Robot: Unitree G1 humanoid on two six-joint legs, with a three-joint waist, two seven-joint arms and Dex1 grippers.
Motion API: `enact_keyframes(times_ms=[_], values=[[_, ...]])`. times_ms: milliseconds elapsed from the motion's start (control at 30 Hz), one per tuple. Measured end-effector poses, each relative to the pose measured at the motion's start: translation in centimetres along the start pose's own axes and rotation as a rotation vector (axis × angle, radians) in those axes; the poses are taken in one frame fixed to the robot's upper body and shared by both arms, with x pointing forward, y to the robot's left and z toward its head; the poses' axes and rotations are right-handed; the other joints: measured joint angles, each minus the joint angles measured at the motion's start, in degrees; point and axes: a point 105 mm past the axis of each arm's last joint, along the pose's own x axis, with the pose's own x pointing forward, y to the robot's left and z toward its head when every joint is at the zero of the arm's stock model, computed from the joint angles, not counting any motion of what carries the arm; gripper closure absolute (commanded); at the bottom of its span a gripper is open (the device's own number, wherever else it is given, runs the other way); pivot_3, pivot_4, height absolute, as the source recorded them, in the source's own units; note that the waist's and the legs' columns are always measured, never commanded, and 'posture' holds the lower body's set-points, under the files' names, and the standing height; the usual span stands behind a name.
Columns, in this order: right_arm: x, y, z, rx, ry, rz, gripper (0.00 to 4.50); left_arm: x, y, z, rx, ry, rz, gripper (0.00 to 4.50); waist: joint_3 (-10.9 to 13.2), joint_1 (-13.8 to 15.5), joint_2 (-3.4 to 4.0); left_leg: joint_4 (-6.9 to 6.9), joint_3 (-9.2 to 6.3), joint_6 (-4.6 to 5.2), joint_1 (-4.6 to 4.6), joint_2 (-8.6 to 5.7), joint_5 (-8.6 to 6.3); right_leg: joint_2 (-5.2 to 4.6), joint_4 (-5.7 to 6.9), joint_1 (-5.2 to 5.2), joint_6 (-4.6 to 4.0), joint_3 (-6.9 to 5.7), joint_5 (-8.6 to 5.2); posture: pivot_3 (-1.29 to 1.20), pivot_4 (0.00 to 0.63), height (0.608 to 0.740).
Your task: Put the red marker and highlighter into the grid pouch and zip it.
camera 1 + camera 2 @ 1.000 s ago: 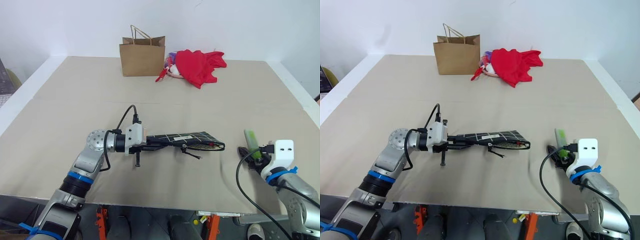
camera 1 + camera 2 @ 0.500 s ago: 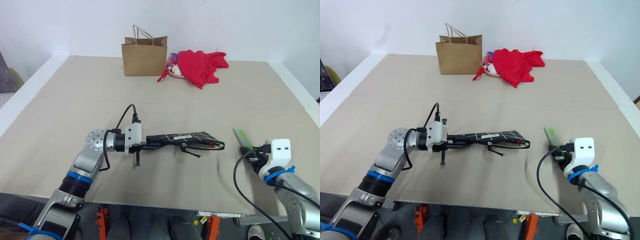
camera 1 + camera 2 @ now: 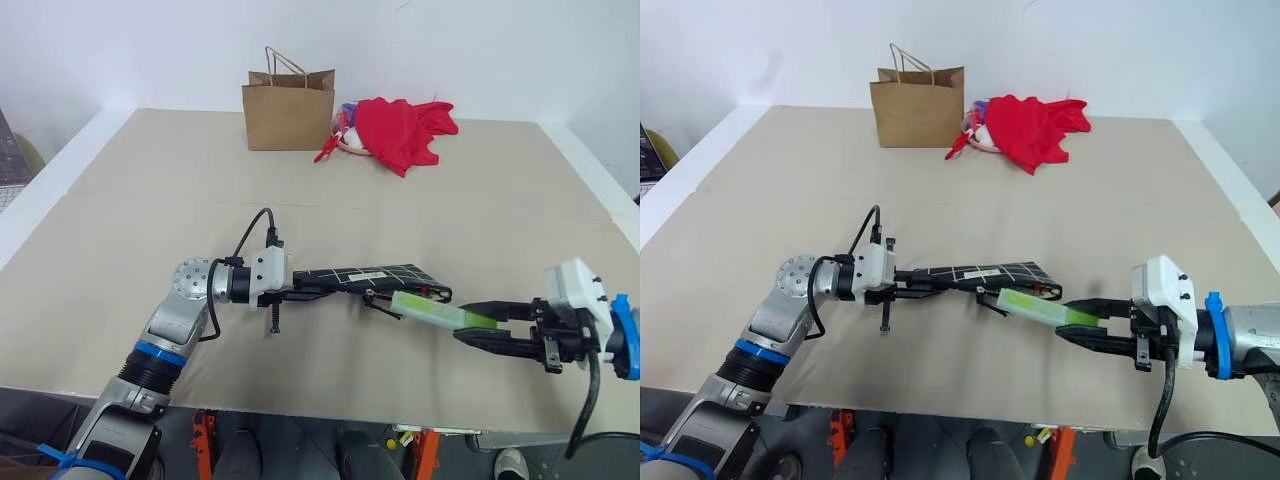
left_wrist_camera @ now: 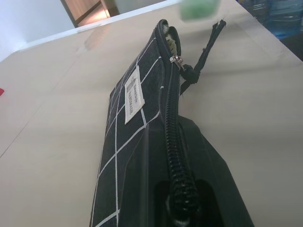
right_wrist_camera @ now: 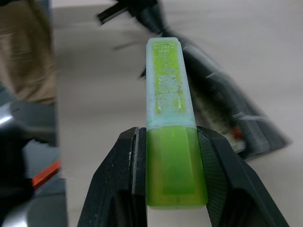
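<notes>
My left gripper (image 3: 318, 287) is shut on one end of the grid pouch (image 3: 385, 276) and holds it level just above the table, its open end toward the right. The pouch's white label (image 4: 134, 94) and zipper pull (image 4: 189, 75) show in the left wrist view. My right gripper (image 3: 472, 325) is shut on the green body of the highlighter (image 3: 428, 310), fingers (image 5: 125, 182) on both sides. The highlighter's pale cap (image 5: 165, 80) points at the pouch's open end and already reaches past its edge. The red marker shows a little at the pouch's open end.
A brown paper bag (image 3: 288, 110) stands at the back of the table, with a red cloth (image 3: 405, 130) heaped beside it on the right. The table's front edge (image 3: 320, 404) runs just below both arms.
My right gripper has lifted the highlighter off the table at the right. It has swung left and turned, so the cap now points at the pouch's open end. The left arm and pouch have not moved.
</notes>
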Motion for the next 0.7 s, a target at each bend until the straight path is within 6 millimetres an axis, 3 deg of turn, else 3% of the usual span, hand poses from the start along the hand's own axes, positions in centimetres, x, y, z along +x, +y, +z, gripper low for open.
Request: enact_keyframes(times_ms=[167, 467, 700], values=[[-0.7, -1.3, -0.9, 0.031, 0.019, -0.056, 3.36, 0.1, 0.0, 0.1, 0.001, -0.004, 0.000, 4.50, 0.0, -0.1, 0.00, 0.01, 0.00, -0.01, 0.02, 0.00, 0.01, 0.01, 0.00, 0.00, 0.00, 0.00, 0.03, 0.00, 0.150, 0.740], [-0.8, -1.6, -1.5, 0.048, 0.033, -0.053, 3.36, 0.1, 0.0, 0.3, 0.006, -0.010, 0.003, 4.50, 0.0, 0.0, 0.00, -0.02, 0.00, -0.01, 0.00, 0.00, 0.00, 0.01, 0.00, 0.00, 0.02, 0.00, 0.00, 0.00, 0.150, 0.740], [1.8, -2.4, -0.2, 0.044, 0.016, -0.001, 3.36, 0.4, -0.1, 0.6, 0.011, -0.025, -0.002, 4.50, 0.0, -0.2, -0.01, 0.02, 0.00, -0.03, 0.01, 0.00, 0.01, 0.01, 0.00, 0.00, 0.01, 0.01, 0.06, 0.00, 0.150, 0.740]])
